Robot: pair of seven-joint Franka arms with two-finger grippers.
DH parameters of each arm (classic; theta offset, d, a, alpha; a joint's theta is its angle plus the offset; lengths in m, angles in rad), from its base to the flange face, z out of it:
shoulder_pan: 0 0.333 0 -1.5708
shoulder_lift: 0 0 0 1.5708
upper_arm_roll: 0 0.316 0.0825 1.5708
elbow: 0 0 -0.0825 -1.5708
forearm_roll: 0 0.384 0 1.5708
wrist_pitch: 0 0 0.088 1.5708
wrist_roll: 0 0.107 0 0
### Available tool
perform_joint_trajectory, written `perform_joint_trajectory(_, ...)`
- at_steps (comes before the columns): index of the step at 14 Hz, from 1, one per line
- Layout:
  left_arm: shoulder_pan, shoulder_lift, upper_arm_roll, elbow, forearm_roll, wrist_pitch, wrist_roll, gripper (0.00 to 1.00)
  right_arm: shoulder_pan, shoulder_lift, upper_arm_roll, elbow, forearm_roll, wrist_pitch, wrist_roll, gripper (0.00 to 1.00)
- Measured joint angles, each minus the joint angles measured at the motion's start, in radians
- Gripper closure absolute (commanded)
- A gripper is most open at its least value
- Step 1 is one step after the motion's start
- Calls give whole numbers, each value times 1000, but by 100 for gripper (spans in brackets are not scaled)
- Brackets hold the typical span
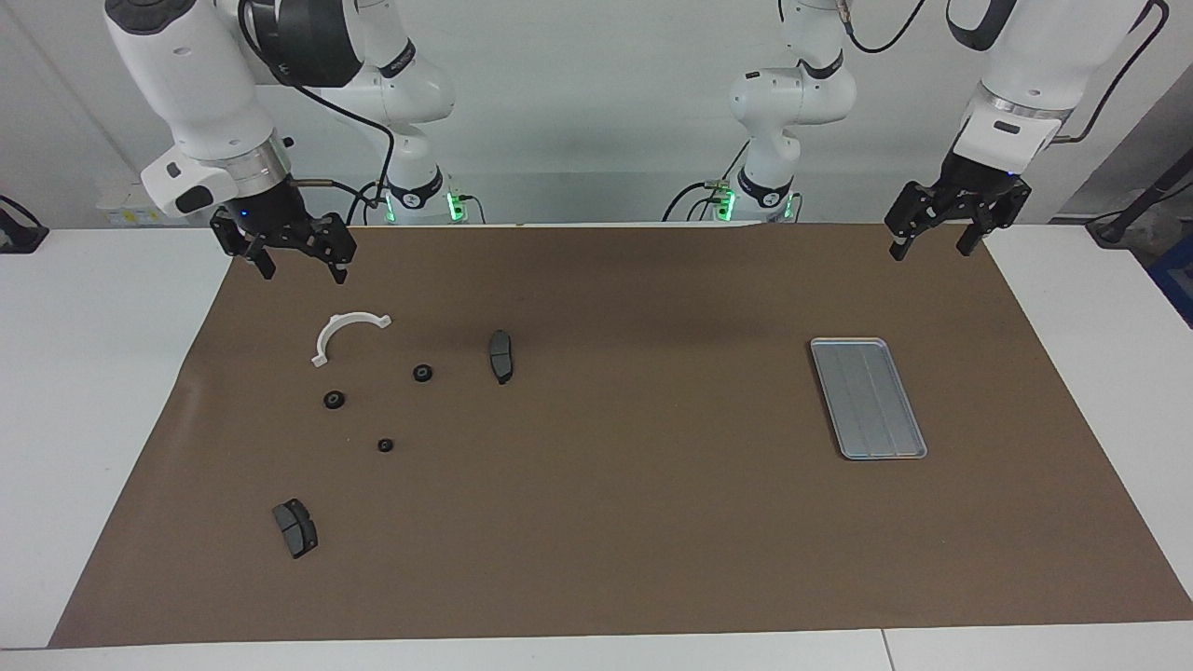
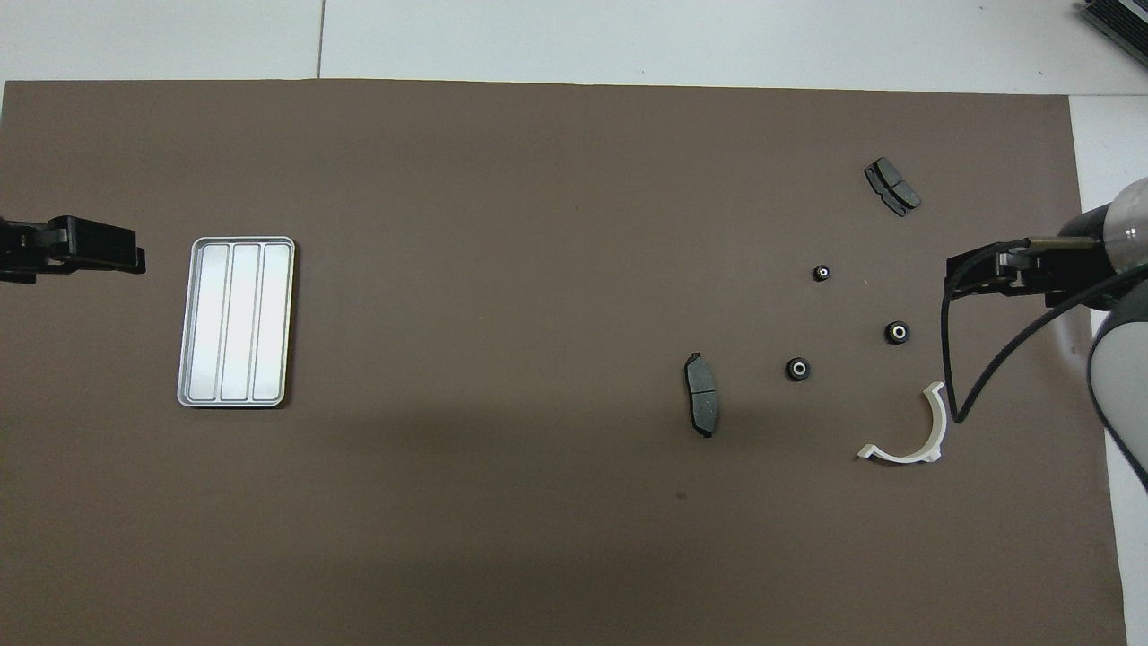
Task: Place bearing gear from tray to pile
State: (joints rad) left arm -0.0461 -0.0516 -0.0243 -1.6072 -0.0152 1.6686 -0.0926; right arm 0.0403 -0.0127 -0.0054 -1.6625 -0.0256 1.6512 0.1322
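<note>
The silver tray (image 1: 867, 398) lies toward the left arm's end of the table, and nothing lies in it; it also shows in the overhead view (image 2: 236, 321). Three small black bearing gears (image 1: 422, 373) (image 1: 334, 400) (image 1: 386, 445) lie on the mat in the pile, among a white half-ring bracket (image 1: 347, 334) and two dark brake pads (image 1: 501, 355) (image 1: 294, 527). My right gripper (image 1: 303, 266) is open and empty in the air over the mat beside the bracket. My left gripper (image 1: 930, 247) is open and empty in the air over the mat's edge beside the tray.
A brown mat (image 1: 634, 522) covers most of the white table. In the overhead view the gears (image 2: 798, 369) (image 2: 898, 333) (image 2: 821, 272) lie between the bracket (image 2: 910, 431) and the farther brake pad (image 2: 892, 187). A black cable hangs from the right arm (image 2: 951, 359).
</note>
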Motion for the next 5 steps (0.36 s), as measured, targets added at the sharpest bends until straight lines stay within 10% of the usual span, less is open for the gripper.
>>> perform_joint_trajectory(5, 0, 0, -3, 3, 0, -11, 4, 0, 2, 0, 3, 0, 0, -1, 0, 0)
